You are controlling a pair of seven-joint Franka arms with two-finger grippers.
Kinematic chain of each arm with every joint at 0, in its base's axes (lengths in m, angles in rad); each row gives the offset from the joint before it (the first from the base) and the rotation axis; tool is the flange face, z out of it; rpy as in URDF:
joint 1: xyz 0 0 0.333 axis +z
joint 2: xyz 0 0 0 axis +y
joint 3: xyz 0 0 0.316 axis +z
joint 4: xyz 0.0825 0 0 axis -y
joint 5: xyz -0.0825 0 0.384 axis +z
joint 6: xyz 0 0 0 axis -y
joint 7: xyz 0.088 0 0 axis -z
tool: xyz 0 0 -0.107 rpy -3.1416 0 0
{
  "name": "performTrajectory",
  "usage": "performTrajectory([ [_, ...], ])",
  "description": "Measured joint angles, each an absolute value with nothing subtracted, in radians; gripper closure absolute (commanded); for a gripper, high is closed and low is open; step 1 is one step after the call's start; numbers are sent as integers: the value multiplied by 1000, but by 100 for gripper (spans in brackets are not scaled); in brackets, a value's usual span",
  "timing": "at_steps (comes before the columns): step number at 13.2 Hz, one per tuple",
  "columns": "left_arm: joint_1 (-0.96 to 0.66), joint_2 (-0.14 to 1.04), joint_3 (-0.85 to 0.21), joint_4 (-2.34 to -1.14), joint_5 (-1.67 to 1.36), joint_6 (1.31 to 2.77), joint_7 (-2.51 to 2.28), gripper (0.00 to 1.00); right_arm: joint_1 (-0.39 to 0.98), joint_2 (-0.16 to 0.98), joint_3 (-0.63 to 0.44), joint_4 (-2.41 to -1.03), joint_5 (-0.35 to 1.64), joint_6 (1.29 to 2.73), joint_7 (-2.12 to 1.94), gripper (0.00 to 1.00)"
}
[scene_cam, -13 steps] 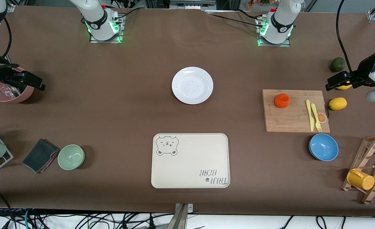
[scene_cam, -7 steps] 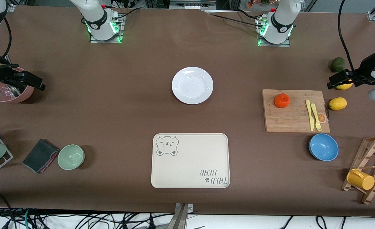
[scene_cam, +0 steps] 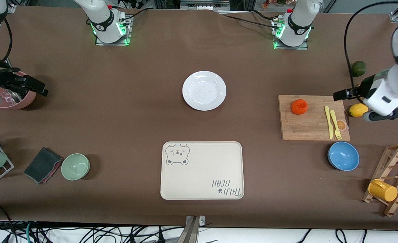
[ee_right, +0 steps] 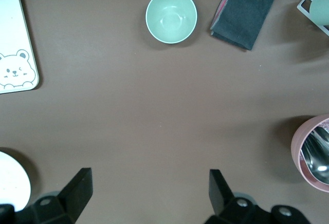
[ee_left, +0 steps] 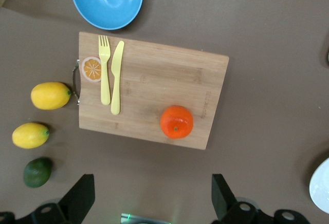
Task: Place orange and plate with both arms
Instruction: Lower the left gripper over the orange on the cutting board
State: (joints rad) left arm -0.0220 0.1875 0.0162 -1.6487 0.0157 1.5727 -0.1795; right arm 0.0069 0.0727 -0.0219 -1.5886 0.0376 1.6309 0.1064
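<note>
Left tool (scene_cam: 340,95): in the air over the edge of the cutting board (scene_cam: 313,118) at the left arm's end of the table (scene_cam: 118,111), fingers (ee_left: 79,198) spread wide, nothing between them. Right tool (scene_cam: 38,88): up beside the pink pot (scene_cam: 15,99) at the right arm's end, fingers (ee_right: 77,188) likewise spread and empty.

Orange (scene_cam: 299,106): sits on the bamboo cutting board, in the corner farthest from the front camera and toward the table's middle. The left wrist view shows it (ee_left: 177,122) upright, stem dimple up, clear of the tool. A yellow plastic knife (scene_cam: 327,122) and fork (scene_cam: 334,124) lie side by side on the same board, well apart from the orange, next to a printed orange-slice mark (scene_cam: 341,125).

Plate (scene_cam: 204,90): white, flat on the bare table at its middle, empty, farther from the front camera than the bear-printed tray (scene_cam: 202,170), which is also empty.

Other items noted: lemon (scene_cam: 357,110) just beside the board's handle end; a second lemon (ee_left: 31,135) appears only in the left wrist view; lime (scene_cam: 358,68) farther from the camera; blue bowl (scene_cam: 343,156) nearer than the board; wooden rack (scene_cam: 396,179) holding a yellow mug (scene_cam: 382,190); green bowl (scene_cam: 75,166) beside a folded dark cloth (scene_cam: 43,165).
</note>
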Motion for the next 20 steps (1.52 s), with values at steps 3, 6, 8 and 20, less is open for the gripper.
performTrajectory([
  [3, -22, 193, 16, -1767, 7, 1699, -187, 0, 7, 73, -22, -1589, 38, 1631, 106, 0],
  [6, -14, 197, 17, -1875, -18, 1826, -188, 0, 7, 73, -22, -1589, 38, 1631, 106, 0],
  [8, -9, 213, 17, -1911, -22, 1864, -188, 0, 7, 73, -22, -1589, 38, 1631, 106, 0],
  [20, -9, 223, 10, -2194, -45, 2189, -188, 0, 7, 73, -22, -1589, 38, 1620, 106, 0],
])
